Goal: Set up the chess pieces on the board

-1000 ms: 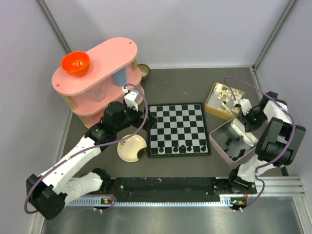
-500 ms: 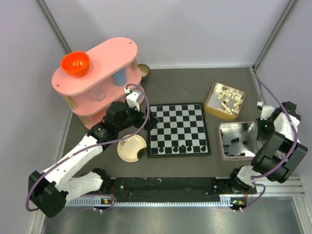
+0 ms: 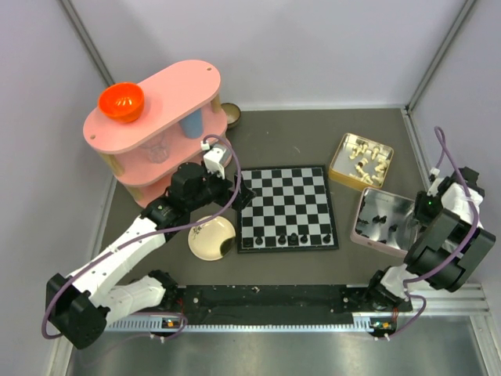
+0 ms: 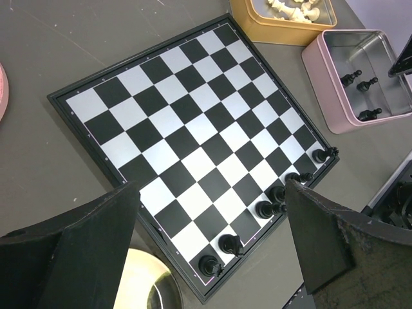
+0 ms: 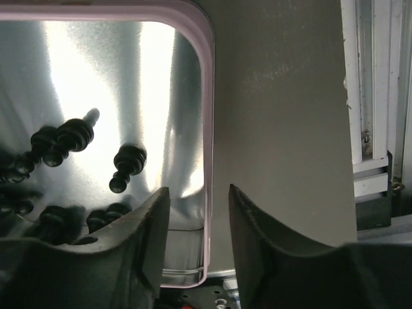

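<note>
Grey table (image 3: 282, 133). Flat black-and-white checked chessboard (image 4: 187, 129) lies mid-table. Pink-rimmed shiny metal tin (image 5: 207, 129) sits just right of the board. Left gripper (image 4: 210, 187) is spread wide and empty, hanging over the board's left side. Right gripper (image 5: 198, 193) is narrowly parted astride the tin's rim, not pinching it. Small glossy black chessmen (image 4: 267, 208) stand in a row along the board's near edge, with more loose in the tin.

I read the board (image 3: 286, 196) far rows open from above | chess pieces (image 3: 291, 236) line its near edge | pink shelf (image 3: 156, 117) crowds far-left corner | pink tin (image 5: 207, 96) wall sits between my right gripper (image 5: 197, 196) jaws, narrow lane boardside
</note>
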Tool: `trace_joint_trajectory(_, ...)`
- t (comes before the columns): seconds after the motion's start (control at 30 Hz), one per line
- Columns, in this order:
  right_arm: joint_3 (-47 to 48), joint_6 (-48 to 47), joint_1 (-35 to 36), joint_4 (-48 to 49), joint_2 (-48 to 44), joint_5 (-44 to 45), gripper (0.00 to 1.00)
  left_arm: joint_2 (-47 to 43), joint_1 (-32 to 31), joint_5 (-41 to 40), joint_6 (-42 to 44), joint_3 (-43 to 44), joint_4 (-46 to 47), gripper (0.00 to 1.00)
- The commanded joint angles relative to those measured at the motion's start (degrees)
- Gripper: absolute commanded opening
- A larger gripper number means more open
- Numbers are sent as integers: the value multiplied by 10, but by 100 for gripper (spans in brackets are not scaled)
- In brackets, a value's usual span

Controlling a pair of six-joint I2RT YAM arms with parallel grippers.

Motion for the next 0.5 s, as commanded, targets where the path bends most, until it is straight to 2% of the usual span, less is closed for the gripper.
trace_joint_trajectory(0.0,14,-9,-6,2,-21,-21,49,4,3,4,19,23,18,99)
trace_joint_trajectory(0.13,46,-79,-6,-13,-64,-25,58,11,4,3,27,36,12,99)
trace_joint_trajectory(0.2,66,-158,-6,-40,-88,-83,63,15,6,3,29,39,12,99)
trace_joint_trajectory(0.27,99,-241,-3,-83,-109,-224,67,16,7,3,29,42,15,99)
trace_joint_trajectory(0.3,110,-356,5,-159,-106,-275,69,19,8,3,29,42,17,99)
trace_joint_trajectory(0.33,118,-416,16,-190,-103,-350,70,22,8,4,27,43,20,99)
trace_joint_trajectory(0.37,114,-478,44,-228,-94,-379,71,24,9,7,25,43,24,99)
trace_joint_trajectory(0.4,107,-640,58,-266,-91,-400,75,25,9,9,24,44,25,99)
trace_joint_trajectory(0.43,81,-718,69,-312,-89,-418,77,30,10,11,24,49,26,99)
trace_joint_trajectory(0.47,67,-776,100,-314,-94,-415,79,30,9,12,24,50,25,99)
